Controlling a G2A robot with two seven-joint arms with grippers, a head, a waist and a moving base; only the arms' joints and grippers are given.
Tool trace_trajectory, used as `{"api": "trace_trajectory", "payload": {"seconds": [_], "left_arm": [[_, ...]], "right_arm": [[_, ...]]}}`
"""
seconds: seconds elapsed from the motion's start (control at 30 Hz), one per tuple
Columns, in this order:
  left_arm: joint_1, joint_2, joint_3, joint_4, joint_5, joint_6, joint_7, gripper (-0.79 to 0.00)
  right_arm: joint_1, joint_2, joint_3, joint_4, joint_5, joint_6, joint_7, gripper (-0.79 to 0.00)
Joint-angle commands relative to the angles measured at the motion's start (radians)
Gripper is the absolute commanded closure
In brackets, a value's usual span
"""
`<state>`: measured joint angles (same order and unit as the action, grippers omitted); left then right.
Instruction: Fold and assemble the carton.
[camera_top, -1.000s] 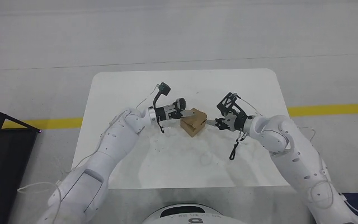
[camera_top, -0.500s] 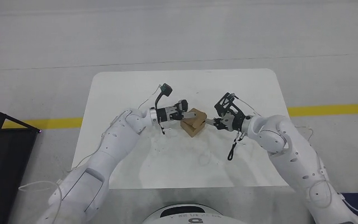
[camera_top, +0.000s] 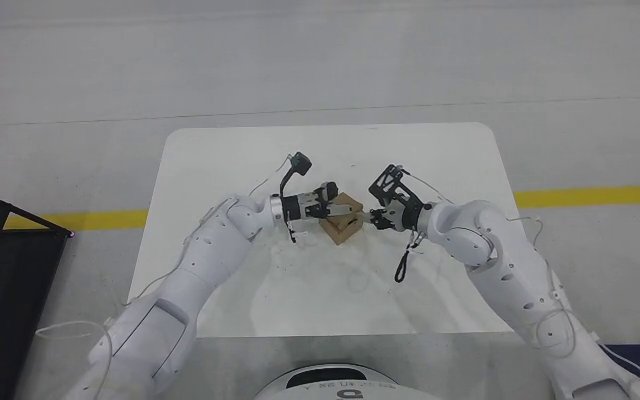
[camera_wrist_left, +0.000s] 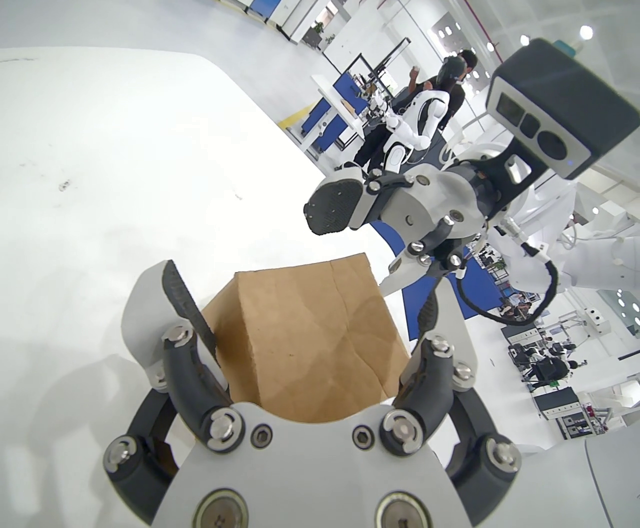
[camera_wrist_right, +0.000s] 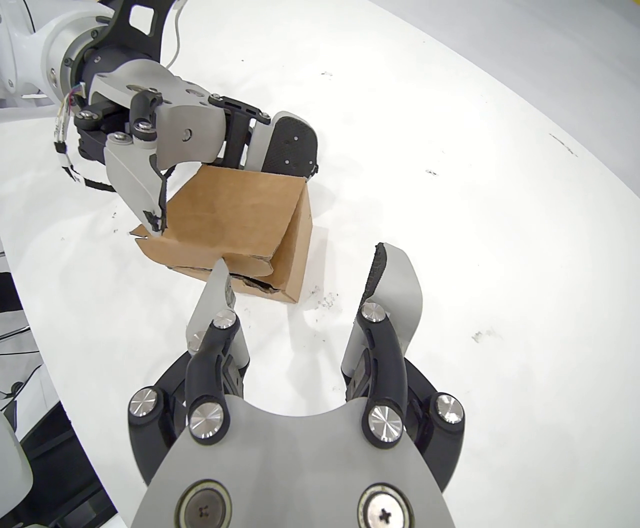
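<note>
Small brown cardboard carton (camera_wrist_right: 235, 220), partly folded, with one ragged end flap unseated; it lies near the middle of the white tabletop (camera_top: 420, 160), between the arms. Left tool (camera_top: 326, 206): spread across the carton's width, clamping the end opposite the flap. Right tool (camera_wrist_right: 300, 260): wide, holding nothing, one fingertip at the loose flap, which faces it, so this arm is likely better placed for tucking.

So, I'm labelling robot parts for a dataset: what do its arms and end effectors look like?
Glossy white arm shells. The left end effector and right end effector have grey plates, black linkages, silver screws, black dotted pads. A black cable loops off the right wrist.
</note>
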<state>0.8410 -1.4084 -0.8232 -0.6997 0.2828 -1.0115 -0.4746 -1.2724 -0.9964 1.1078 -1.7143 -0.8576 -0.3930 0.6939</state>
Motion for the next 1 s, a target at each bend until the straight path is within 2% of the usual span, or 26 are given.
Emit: {"api": "trace_trajectory", "payload": {"seconds": [0.0,0.43,0.53,0.63,0.73,0.97], "left_arm": [[-0.002,-0.001,0.003,0.002,0.000,0.000,0.002,-0.785],[-0.010,-0.005,0.016,0.019,0.000,-0.001,0.004,-0.785],[-0.012,-0.004,0.016,0.021,0.001,-0.001,0.009,-0.785],[-0.012,-0.004,0.017,0.023,0.000,-0.001,0.012,-0.785],[-0.013,-0.004,0.018,0.027,0.000,-0.001,0.011,-0.785],[-0.016,-0.005,0.023,0.036,0.005,0.000,0.014,-0.785]], "right_arm": [[0.006,-0.002,-0.007,0.004,-0.001,0.004,0.004,-0.502],[0.024,-0.004,-0.016,0.018,-0.007,-0.007,0.064,-0.480],[0.013,0.004,0.009,0.013,0.014,-0.051,0.091,-0.520],[-0.027,0.018,0.072,-0.005,0.061,-0.129,0.063,-0.496],[-0.075,0.028,0.116,-0.043,0.058,-0.155,0.027,-0.422],[-0.119,0.031,0.128,-0.089,0.033,-0.131,-0.033,-0.422]]}}
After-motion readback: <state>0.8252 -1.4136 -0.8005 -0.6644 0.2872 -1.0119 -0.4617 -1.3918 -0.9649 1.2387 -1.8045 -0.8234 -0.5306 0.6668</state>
